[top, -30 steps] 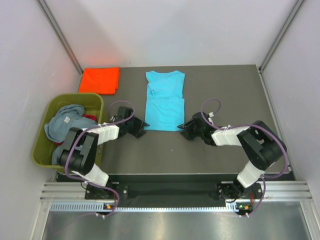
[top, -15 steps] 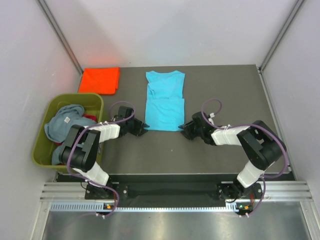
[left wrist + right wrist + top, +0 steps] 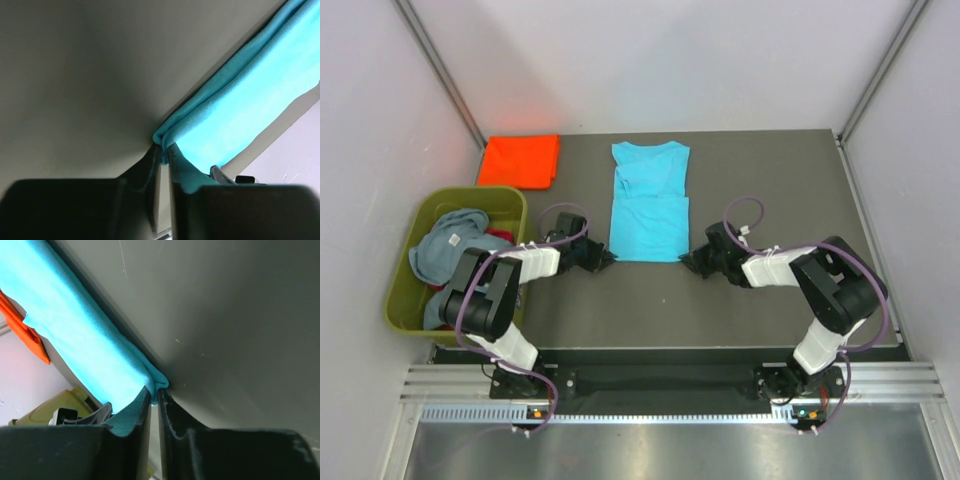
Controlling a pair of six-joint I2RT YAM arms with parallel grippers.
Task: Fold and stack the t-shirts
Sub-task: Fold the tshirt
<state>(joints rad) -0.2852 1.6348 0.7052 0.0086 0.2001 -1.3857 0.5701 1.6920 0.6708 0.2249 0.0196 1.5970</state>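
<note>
The turquoise t-shirt [image 3: 649,203] is laid flat at the middle of the dark grey table [image 3: 770,180]. It is folded lengthwise into a narrow upright rectangle, with the neckline at the far end and a fold at the near end. The folded-up hem is visible about halfway along its length. The cloth is shown as a soft, fine-ribbed knit with a rolled, doubled edge in both wrist views.

The left gripper [image 3: 605,257] is positioned at the near left corner of the fold. In the left wrist view, its black fingers [image 3: 150,170] are drawn almost together, only a thin slit being left between them, and the folded corner of the turquoise cloth is pinched at their tips. The fingertips are set low against the matte table surface.

The right gripper [image 3: 688,260] is positioned at the near right corner of the fold. In the right wrist view, its fingers [image 3: 172,420] are likewise closed to a narrow slit, and the cloth corner is clamped at the tips, with a small bulge of fabric showing just beyond them.

The orange-red t-shirt [image 3: 520,160] is folded into a flat rectangle at the far left corner of the table, well apart from the turquoise one.

The olive-green plastic tub [image 3: 405,280], a rounded rectangular bin, is placed beside the table's left edge. A crumpled grey-blue t-shirt [image 3: 448,243] is heaped inside it, and a small part of a red t-shirt [image 3: 500,236] is visible against its right wall.
</note>
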